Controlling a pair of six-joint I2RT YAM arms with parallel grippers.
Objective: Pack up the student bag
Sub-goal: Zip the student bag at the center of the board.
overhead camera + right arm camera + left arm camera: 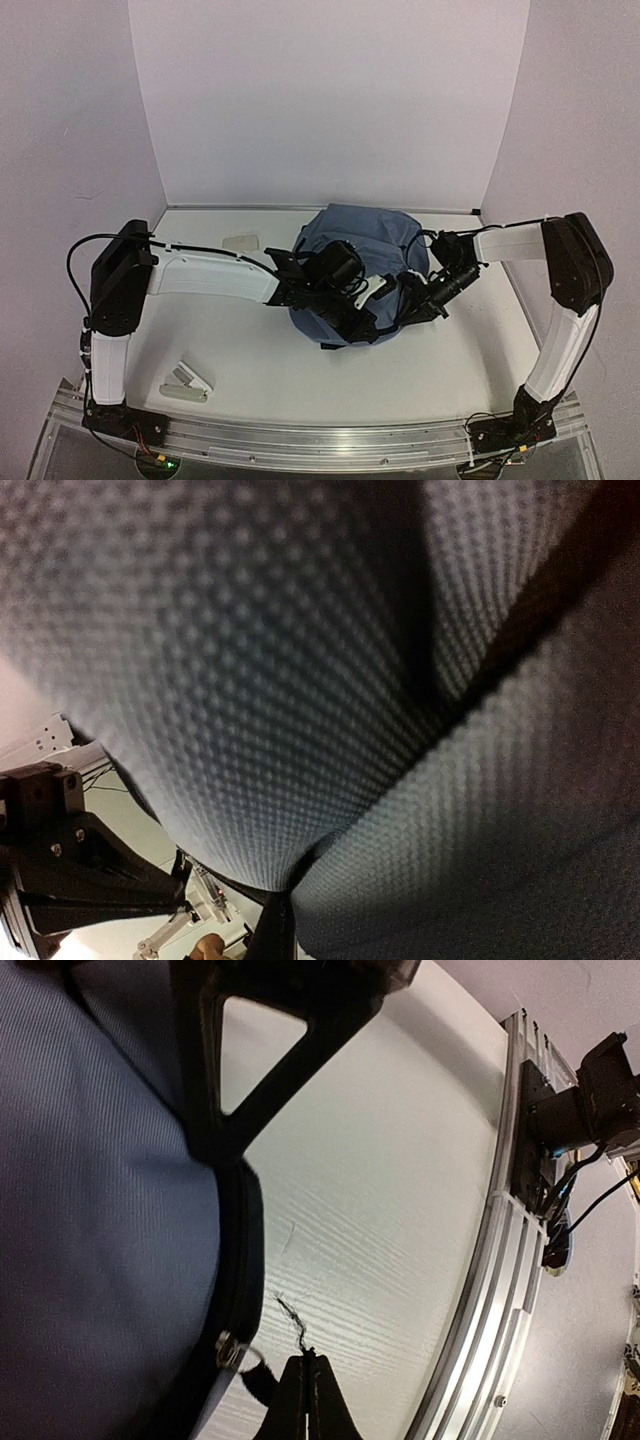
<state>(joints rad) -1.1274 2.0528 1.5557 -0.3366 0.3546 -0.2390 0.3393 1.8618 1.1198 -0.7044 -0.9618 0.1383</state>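
The student bag point(365, 240) is a blue-grey fabric backpack lying in the middle of the table. My left gripper point(355, 325) is at its near edge. In the left wrist view the fingertips point(308, 1362) are closed flat on a thin black pull cord point(258, 1378) that hangs from the metal zipper ring point(232, 1350); a frayed thread sticks out past them. The bag point(90, 1210) fills the left of that view. My right gripper point(412, 308) is at the bag's right side. In the right wrist view it point(278, 920) is shut, pinching a fold of the bag's fabric point(300, 680).
A flat white item point(241, 241) lies at the back left of the table. A small white and grey object point(186, 382) lies near the front left. The metal rail point(320, 440) runs along the near edge. White walls enclose three sides.
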